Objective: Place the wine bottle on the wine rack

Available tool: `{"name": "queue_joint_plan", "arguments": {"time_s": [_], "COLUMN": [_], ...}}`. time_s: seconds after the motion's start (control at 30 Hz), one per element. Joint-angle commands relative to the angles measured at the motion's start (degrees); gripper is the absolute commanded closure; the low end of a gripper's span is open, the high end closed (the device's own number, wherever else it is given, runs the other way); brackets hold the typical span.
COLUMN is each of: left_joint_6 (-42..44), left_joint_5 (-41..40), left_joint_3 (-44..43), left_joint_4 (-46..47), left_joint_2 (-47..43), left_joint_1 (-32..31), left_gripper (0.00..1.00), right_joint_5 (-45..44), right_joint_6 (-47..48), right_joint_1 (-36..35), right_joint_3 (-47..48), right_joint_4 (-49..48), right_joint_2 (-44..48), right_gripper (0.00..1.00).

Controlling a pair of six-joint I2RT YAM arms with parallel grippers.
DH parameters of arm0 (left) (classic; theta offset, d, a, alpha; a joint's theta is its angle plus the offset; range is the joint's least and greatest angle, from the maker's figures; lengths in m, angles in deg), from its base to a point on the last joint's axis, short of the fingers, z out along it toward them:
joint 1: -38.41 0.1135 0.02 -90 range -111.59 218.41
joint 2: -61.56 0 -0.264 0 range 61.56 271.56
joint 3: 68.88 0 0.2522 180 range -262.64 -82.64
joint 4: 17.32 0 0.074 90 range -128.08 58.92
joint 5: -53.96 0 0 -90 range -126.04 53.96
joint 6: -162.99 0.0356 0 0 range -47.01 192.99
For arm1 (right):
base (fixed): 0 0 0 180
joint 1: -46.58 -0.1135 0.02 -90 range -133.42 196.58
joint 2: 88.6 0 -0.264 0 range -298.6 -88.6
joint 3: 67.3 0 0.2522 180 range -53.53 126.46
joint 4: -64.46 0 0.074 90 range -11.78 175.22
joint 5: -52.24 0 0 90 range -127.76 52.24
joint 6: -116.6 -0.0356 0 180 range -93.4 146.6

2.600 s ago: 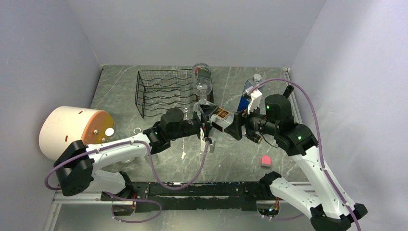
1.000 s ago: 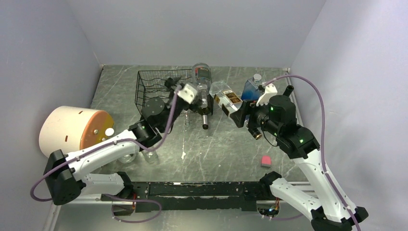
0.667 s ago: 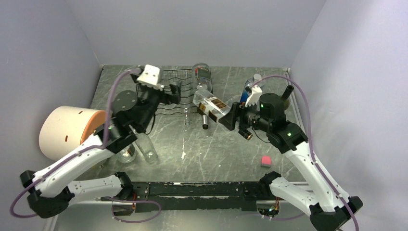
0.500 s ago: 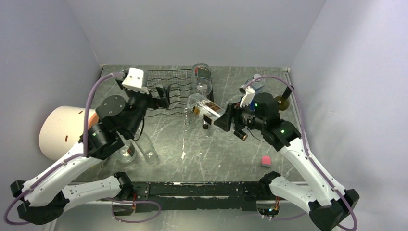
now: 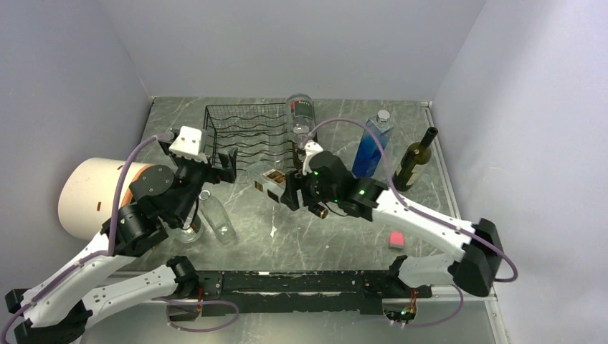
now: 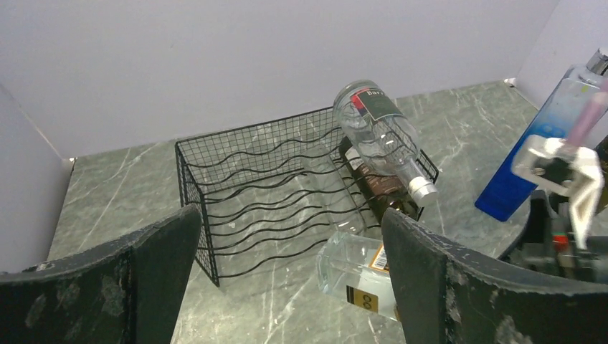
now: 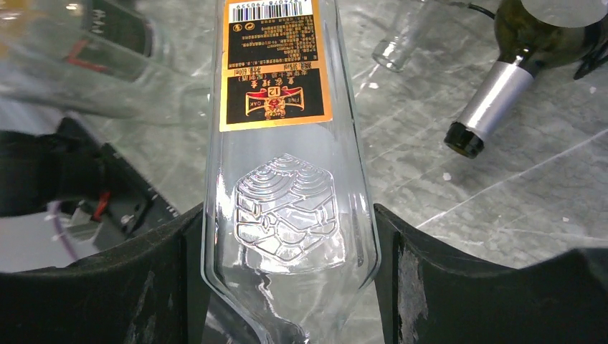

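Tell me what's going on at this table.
The right gripper holds the orange-labelled bottle roughly on its side, just off the near side of the wine rack and not yet on it. The left gripper hangs open and empty by the rack's near left corner. A dark bottle and a capped clear bottle already lie at the rack's right end.

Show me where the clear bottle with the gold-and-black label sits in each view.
Top external: clear bottle at centre, just below the wine rack.
Left wrist: bottom centre, in front of the rack.
Right wrist: fills the middle, gripped in the right tool.
Shared landmark: the dark bottle with the silver foil neck, lying at the rack's right end.
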Motion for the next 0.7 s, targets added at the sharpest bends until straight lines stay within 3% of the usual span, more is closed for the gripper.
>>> {"name": "queue_joint_plan", "arguments": {"time_s": [0.0,0.33,0.67], "left_joint_6": [2.3,1.3,0.6], "left_joint_5": [-0.4,0.8,6.5], "left_joint_3": [3.2,1.9,2.5], "left_joint_4": [5.3,3.0,3.0], "left_joint_2": [-3.5,-1.9,-2.8], "left_joint_1": [0.2,0.1,0.1], "left_gripper": [0.01,0.02,0.02], "right_joint_5": [-8.6,-15.0,-18.9], "right_joint_6": [-0.5,-2.6,-7.0], "right_joint_1": [-2.5,-6.1,-6.5], "right_joint_3": [5.7,12.7,13.6], "right_joint_4": [-10.1,-13.4,-18.4], "right_joint_2": [-4.5,-19.6,-23.0], "right_gripper": [1.0,1.0,1.0]}}
